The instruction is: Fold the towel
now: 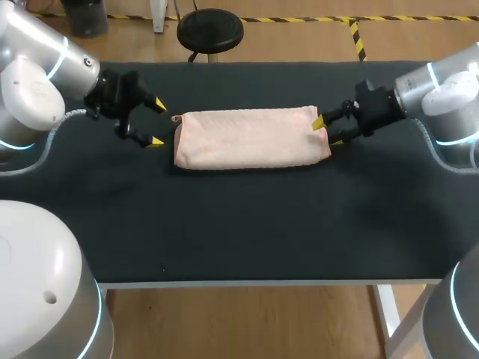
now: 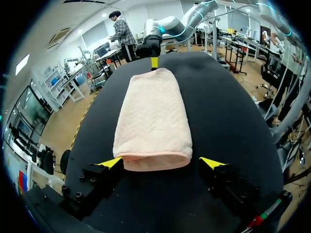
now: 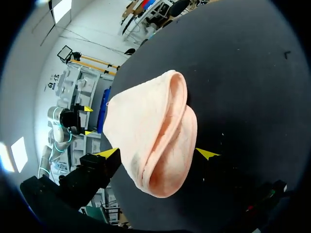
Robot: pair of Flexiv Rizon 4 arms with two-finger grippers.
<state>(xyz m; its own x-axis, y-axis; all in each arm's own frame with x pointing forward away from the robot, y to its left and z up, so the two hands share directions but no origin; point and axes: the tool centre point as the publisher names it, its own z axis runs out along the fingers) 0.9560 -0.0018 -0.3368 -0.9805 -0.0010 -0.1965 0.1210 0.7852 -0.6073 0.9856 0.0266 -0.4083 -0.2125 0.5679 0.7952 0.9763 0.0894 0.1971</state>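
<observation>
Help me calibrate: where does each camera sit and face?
Head view: above and behind, looking down on the black table and folded pale pink cloth towel; both arms enter, left gripper and right gripper at its ends.
Left wrist view: on that wrist, facing along the towel toward the right gripper; own tips show.
Right wrist view: the reverse, facing the left gripper.
All share the towel.

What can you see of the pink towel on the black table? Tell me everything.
The pale pink towel lies on the black table, folded into a long rectangle with layered, rounded ends and a faint zigzag weave. Its left end sits just ahead of the open jaws of the left gripper, not touching. The right gripper is at its right end; it is open, not gripping.
</observation>
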